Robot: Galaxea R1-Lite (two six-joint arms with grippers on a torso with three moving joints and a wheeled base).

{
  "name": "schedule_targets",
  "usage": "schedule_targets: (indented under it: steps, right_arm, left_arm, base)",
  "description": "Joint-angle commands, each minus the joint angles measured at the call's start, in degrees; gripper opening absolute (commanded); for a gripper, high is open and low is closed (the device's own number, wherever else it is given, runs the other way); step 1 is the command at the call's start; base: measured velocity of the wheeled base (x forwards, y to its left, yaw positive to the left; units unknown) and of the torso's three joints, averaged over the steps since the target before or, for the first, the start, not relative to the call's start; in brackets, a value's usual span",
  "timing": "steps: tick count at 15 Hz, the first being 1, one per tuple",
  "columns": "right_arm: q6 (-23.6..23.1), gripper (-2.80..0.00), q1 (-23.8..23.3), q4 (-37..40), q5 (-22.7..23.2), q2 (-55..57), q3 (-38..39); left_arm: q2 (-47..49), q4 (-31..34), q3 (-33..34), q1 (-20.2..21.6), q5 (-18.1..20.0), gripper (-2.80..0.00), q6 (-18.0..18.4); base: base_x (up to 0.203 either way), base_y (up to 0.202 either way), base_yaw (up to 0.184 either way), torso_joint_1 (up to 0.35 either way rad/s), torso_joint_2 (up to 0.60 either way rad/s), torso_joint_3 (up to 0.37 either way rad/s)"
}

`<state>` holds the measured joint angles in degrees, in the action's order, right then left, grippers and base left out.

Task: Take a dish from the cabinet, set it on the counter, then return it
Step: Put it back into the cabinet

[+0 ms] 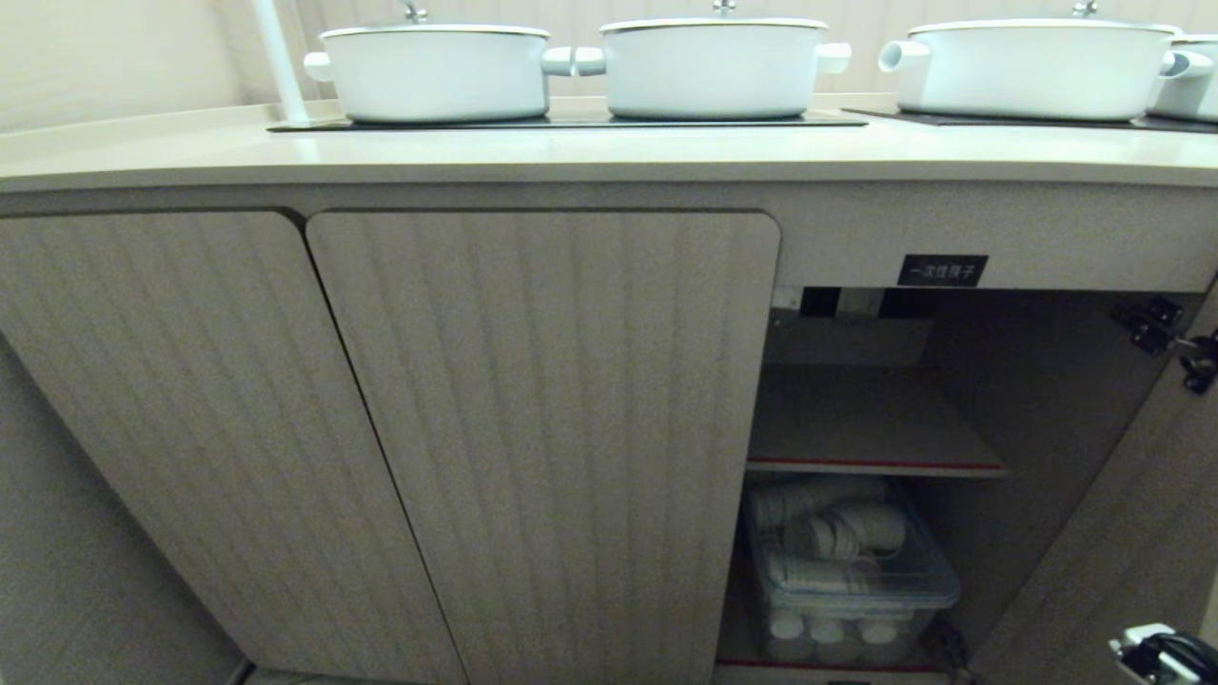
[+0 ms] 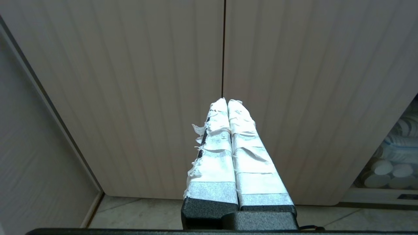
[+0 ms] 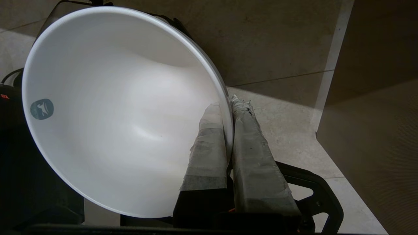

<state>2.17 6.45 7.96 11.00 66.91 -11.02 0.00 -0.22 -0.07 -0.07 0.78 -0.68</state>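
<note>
My right gripper (image 3: 228, 104) has its taped fingers pinching the rim of the white bowl (image 3: 111, 111), one finger inside, one outside, above the tiled floor (image 3: 287, 130). A small grey-blue round logo (image 3: 41, 109) sits on the bowl's inner wall; I cannot read it. My left gripper (image 2: 227, 101) rests with fingers pressed together, facing the cabinet (image 1: 542, 428) doors. Under the bench (image 1: 571, 152), a black label (image 1: 942, 270) carries white Chinese lettering above the open compartment.
</note>
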Motion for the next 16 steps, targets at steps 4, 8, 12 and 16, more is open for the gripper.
schedule_targets:
  steps: [4, 8, 12, 16]
  right_arm:
    - [0.0, -2.80, -0.1, 0.1, 0.1, 0.0, -0.1]
    - [0.0, -2.80, -0.2, 0.1, 0.0, 0.1, -0.1]
    - [0.0, -2.80, -0.3, 0.1, 0.1, 0.1, 0.0]
    - [-0.1, -2.80, -0.4, -0.6, 0.0, 0.1, 0.5]
  left_arm:
    - [0.0, 0.0, 0.1, 0.0, 0.0, -2.80, 0.0]
    - [0.0, 0.0, 0.0, 0.0, 0.0, -2.80, 0.0]
    - [0.0, 0.0, 0.1, 0.0, 0.0, -2.80, 0.0]
    - [0.0, 0.0, 0.0, 0.0, 0.0, -2.80, 0.0]
  base:
    - [0.000, 0.000, 0.000, -0.002, 0.02, 0.022]
    - [0.000, 0.000, 0.000, 0.000, 0.00, 0.000]
    - [0.000, 0.000, 0.000, 0.000, 0.00, 0.000]
    - [0.000, 0.000, 0.000, 0.000, 0.00, 0.000]
